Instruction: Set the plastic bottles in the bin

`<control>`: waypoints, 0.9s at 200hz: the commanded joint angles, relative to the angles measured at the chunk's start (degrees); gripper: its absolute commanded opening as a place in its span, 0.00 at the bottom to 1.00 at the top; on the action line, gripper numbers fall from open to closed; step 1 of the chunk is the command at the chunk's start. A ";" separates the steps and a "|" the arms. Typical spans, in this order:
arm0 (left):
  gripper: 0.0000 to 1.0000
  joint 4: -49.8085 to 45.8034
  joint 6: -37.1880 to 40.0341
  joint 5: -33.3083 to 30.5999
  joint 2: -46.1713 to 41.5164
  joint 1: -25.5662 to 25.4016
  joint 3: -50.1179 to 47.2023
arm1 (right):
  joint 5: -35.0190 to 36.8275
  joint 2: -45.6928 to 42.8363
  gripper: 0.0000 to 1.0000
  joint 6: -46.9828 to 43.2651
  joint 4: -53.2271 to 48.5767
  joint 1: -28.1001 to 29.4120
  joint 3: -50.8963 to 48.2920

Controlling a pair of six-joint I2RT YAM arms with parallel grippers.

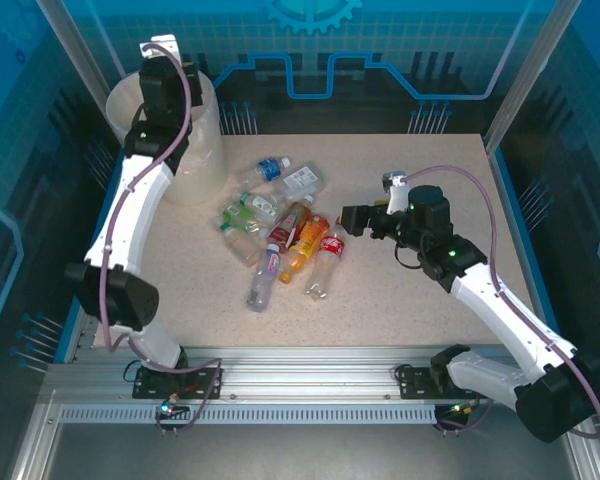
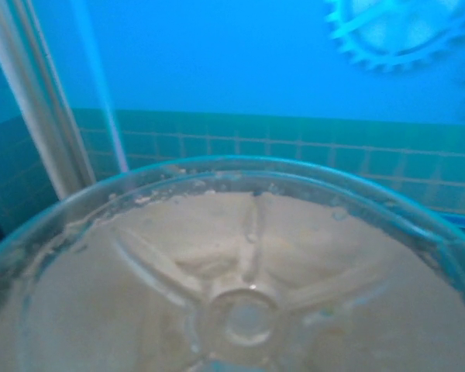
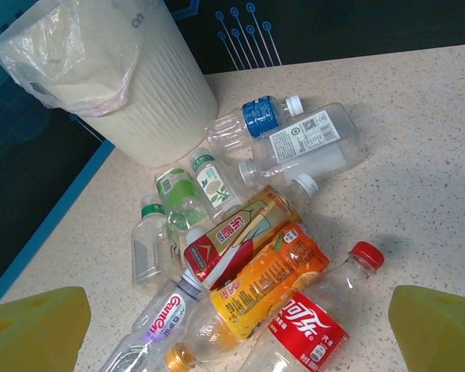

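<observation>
So the left gripper (image 1: 165, 72) is up over the bin (image 1: 205, 150), clamped on a clear bottle (image 2: 248, 294) whose ribbed base sits right against the wrist camera, though the fingers themselves are hidden behind it. The right gripper (image 1: 350, 218) has its yellow fingers (image 3: 39, 329) spread wide with nothing in them. The rest of the plastic bottles (image 1: 280, 225) are piled on the table (image 1: 430, 160) just ahead of them, the red-label cola bottle (image 3: 314, 329) lying nearest between the fingers, and the bin stands past the pile.

Overhead and right-wrist cameras share bottles (image 1: 280, 235), bin (image 1: 202, 155).
</observation>
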 commanded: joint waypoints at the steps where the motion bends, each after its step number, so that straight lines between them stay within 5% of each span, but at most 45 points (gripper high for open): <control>1: 0.55 1.11 0.11 -3.85 4.94 3.15 6.75 | -0.38 -1.89 1.00 1.13 -1.54 0.35 0.20; 41: 0.56 -7.69 -12.22 0.24 10.16 6.82 12.94 | 0.33 -3.60 1.00 2.96 -2.33 0.40 -1.16; 91: 0.60 -12.22 -14.85 1.19 13.43 8.62 10.16 | 1.34 -4.48 1.00 4.65 -3.59 0.39 -1.16; 180: 0.88 -15.43 -18.40 6.05 14.87 8.90 13.10 | 2.81 -5.64 1.00 4.26 -5.49 0.36 -2.85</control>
